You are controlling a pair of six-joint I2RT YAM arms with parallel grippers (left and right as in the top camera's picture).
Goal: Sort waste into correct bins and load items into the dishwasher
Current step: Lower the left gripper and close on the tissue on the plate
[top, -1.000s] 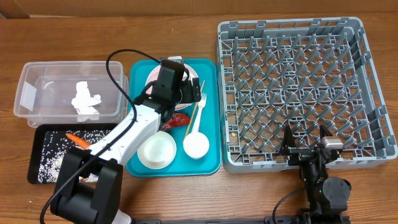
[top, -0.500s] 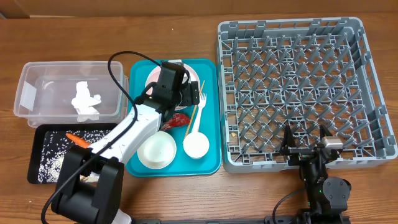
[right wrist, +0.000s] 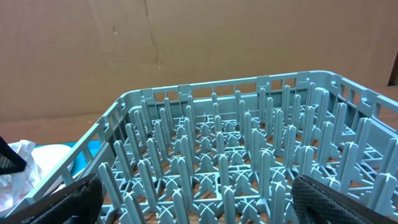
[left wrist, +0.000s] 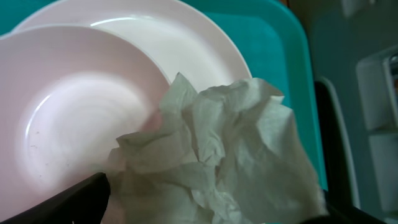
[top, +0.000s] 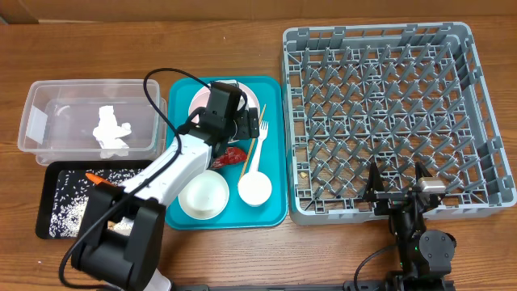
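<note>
My left gripper (top: 247, 123) hovers low over the pale pink plate (top: 197, 99) at the back of the teal tray (top: 275, 206). In the left wrist view its fingers (left wrist: 211, 208) are spread on either side of a crumpled white napkin (left wrist: 217, 149) lying on the plate (left wrist: 68, 118). A red wrapper (top: 232, 156), a chopstick (top: 252, 151), a white fork (top: 261, 141), a white bowl (top: 203, 196) and a small white cup (top: 254, 189) lie on the tray. My right gripper (top: 396, 183) is open and empty at the near edge of the grey dish rack (top: 388, 105); the right wrist view (right wrist: 199, 208) shows only pegs between its fingers.
A clear tub (top: 44, 101) at the left holds a white napkin (top: 111, 131). In front of it a black tray (top: 48, 174) holds beige crumbs and an orange carrot (top: 95, 178). The left arm's cable loops above the teal tray.
My left gripper has moved slightly down over the plate. The right arm has not moved.
</note>
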